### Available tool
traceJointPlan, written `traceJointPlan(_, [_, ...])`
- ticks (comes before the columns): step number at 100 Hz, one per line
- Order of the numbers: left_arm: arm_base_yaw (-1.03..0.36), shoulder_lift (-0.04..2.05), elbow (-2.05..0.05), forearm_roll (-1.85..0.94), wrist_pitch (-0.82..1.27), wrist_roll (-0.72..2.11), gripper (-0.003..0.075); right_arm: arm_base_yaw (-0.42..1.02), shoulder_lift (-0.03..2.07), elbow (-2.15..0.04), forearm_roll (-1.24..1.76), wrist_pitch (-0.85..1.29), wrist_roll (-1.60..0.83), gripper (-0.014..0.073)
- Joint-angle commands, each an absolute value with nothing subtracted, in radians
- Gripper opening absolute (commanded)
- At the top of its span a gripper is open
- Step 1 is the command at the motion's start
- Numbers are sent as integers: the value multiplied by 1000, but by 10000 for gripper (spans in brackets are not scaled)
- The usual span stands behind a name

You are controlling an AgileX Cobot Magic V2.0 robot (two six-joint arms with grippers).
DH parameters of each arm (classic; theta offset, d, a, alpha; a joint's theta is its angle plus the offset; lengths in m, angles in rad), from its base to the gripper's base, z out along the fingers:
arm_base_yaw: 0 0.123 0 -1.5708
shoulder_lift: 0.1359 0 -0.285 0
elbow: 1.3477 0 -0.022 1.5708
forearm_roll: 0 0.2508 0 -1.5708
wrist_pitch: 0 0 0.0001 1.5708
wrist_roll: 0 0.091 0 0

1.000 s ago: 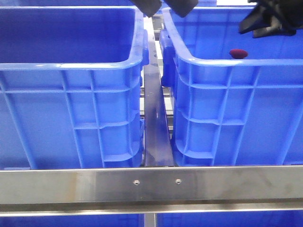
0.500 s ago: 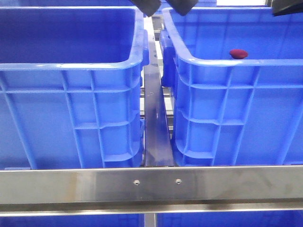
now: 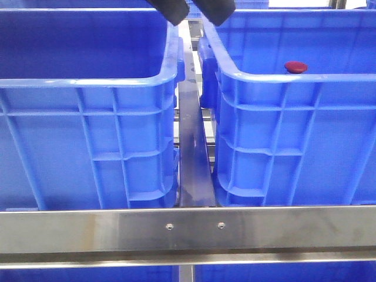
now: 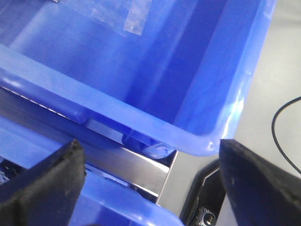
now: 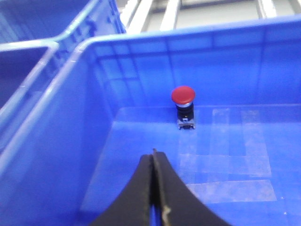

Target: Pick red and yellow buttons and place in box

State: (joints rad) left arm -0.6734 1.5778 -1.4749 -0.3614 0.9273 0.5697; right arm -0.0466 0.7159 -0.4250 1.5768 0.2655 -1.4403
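The dark red button (image 3: 295, 67) stands on its black base inside the right blue crate (image 3: 282, 123), near the far wall. In the right wrist view the red button (image 5: 183, 95) is ahead of my right gripper (image 5: 154, 157), which is shut and empty above the crate floor (image 5: 225, 155). My left gripper (image 3: 195, 17) is open and empty at the top of the front view, above the gap between the two crates. In the left wrist view its fingers (image 4: 42, 183) straddle a crate corner (image 4: 207, 141). The yellow button is out of view.
The left blue crate (image 3: 88, 129) stands beside the right one, its visible inside bare. A metal bar (image 3: 192, 153) runs between them and a steel rail (image 3: 188, 230) crosses the front. Clear tape patches (image 5: 230, 183) lie on the right crate's floor.
My right gripper has risen out of the front view at the top right. My left gripper has shifted slightly left. The red button has not moved.
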Motion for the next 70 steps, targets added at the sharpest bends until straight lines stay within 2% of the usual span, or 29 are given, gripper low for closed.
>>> traceJointPlan(1, [-679,1524,-1511,-368,904,533,545,-47,631,-407,1605,277,-1454,-62])
traceJointPlan(24, [-679,1474,-1511,-113,910,286,545,-47,488,-328,1605,317,-1454,-62])
traceJointPlan(49, [-679,1457,-1511,205,990,-40,545,-47,478,-322,1606,337,-1454,-62])
traceJointPlan(70, [-671,1457,-1511,337,1003,-148,545,-47,478,-322,1606,343,-1454,-62])
